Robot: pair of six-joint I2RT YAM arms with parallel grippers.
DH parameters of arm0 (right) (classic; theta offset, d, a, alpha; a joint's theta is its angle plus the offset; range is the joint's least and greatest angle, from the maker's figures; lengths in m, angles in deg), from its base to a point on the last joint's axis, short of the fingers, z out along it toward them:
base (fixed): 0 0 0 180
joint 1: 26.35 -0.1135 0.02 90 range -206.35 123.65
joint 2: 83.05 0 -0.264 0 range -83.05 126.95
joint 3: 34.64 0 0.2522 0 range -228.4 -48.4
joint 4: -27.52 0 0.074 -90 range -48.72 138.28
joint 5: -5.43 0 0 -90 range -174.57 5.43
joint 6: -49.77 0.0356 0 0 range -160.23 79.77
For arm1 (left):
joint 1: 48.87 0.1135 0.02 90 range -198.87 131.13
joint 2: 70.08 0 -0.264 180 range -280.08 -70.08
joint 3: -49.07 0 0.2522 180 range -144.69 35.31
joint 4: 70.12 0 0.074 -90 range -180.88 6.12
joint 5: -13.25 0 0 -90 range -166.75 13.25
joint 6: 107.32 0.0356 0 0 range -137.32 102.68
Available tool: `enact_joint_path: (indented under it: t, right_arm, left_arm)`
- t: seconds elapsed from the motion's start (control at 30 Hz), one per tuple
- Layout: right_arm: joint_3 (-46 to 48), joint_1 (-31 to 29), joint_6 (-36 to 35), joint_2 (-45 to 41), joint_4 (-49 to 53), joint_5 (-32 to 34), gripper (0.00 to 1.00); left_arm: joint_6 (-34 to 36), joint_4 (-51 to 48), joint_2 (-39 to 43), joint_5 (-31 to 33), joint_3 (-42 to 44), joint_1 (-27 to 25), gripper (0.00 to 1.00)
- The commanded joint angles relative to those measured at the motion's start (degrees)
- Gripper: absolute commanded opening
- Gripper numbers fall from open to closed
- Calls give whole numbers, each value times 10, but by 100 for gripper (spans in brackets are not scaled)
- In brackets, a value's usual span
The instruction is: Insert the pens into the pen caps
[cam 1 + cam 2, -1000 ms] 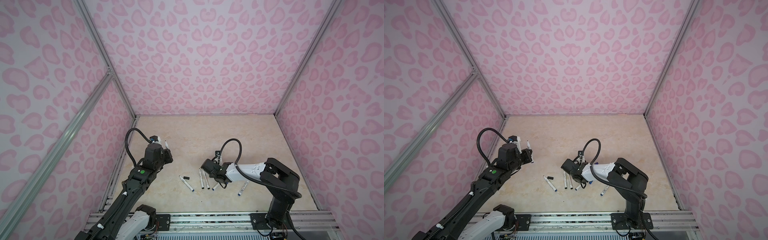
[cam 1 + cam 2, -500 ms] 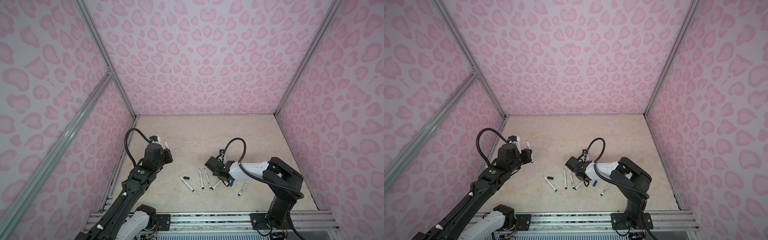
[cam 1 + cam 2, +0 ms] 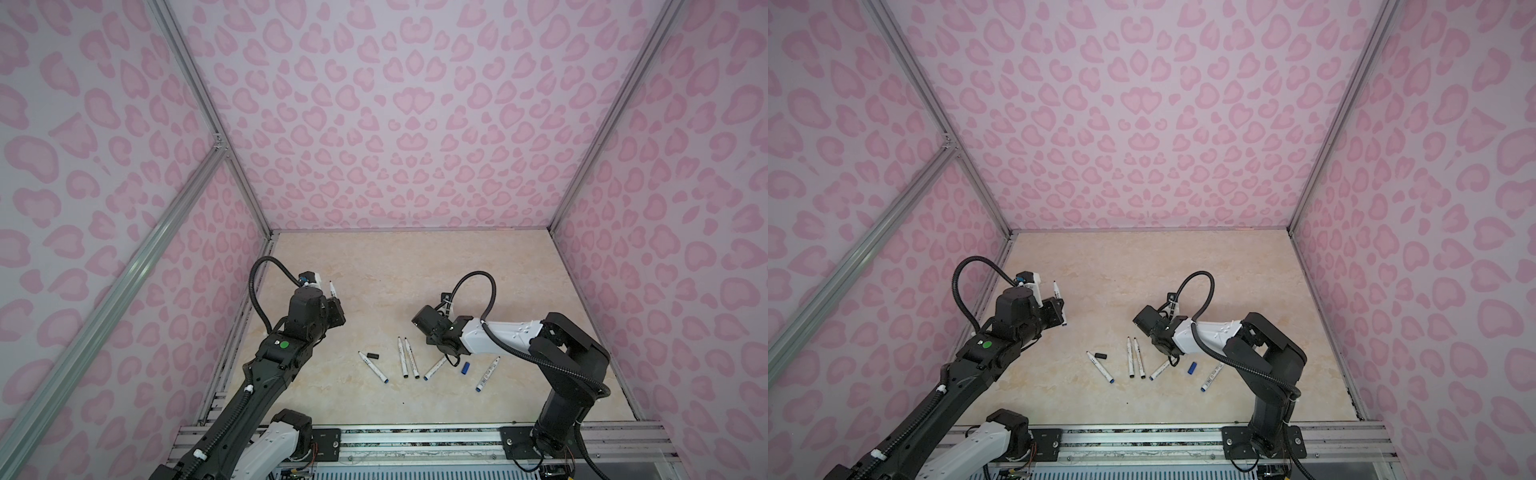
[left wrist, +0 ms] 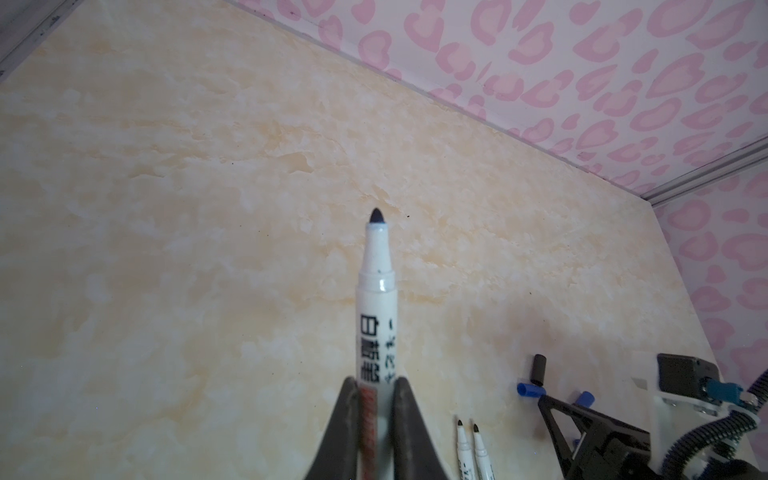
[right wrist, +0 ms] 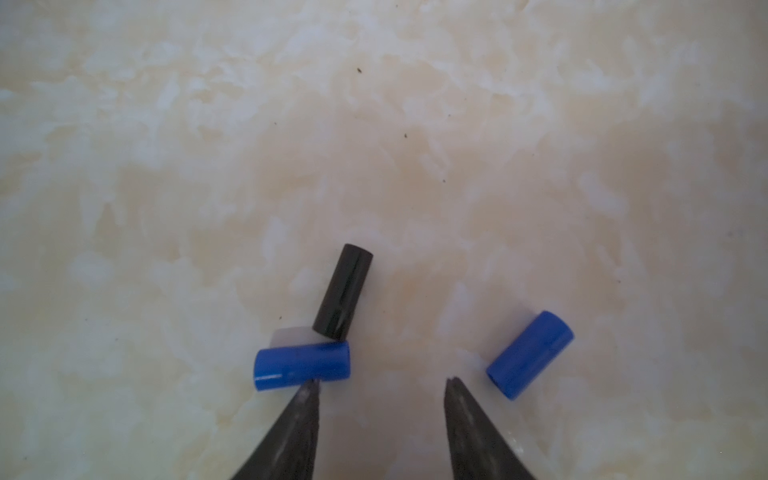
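Observation:
My left gripper [image 4: 376, 384] is shut on a white pen [image 4: 376, 291], held above the table at the left with its dark tip [image 3: 331, 284] pointing up and away. Several more pens [image 3: 401, 357] [image 3: 1130, 357] lie loose near the front middle, with a black cap [image 3: 374, 355] beside the leftmost one. My right gripper [image 5: 380, 382] hangs open just over the table with nothing between its fingers. One fingertip [image 5: 309, 386] is at the edge of a blue cap [image 5: 302, 364]. A black cap [image 5: 343, 297] touches that cap, and another blue cap [image 5: 530, 354] lies beside the other finger.
A blue cap [image 3: 466, 367] [image 3: 1191, 367] lies on the beige table [image 3: 415, 270] beside the right gripper [image 3: 453, 360], with one pen [image 3: 488, 374] further right. Pink patterned walls [image 3: 395, 124] enclose three sides. A metal rail [image 3: 415, 440] runs along the front edge.
My right arm has shifted right, away from the row of pens, and its jaws have spread wider. A blue cap now shows on the table beside it. The left arm has not moved.

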Motion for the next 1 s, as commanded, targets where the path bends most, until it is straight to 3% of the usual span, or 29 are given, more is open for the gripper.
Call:
enact_joint_path:
  t: [0.0, 0.1, 0.23, 0.57, 0.97]
  right_arm:
    - [3, -4, 19, -7, -30, -18, 58]
    - [-6, -8, 45, -11, -34, -16, 65]
    - [-34, -5, 93, 5, 7, 42, 73]
    - [-53, 20, 117, 55, 13, 36, 71]
    - [-24, 6, 135, 42, -2, 34, 70]
  left_arm:
    - [3, 0, 2, 4, -7, 0, 4]
    - [3, 0, 2, 3, -7, 0, 4]
    - [3, -2, 5, 3, -7, 0, 4]
    - [3, 0, 7, -1, -7, 0, 4]
    - [3, -2, 8, -1, -7, 0, 4]
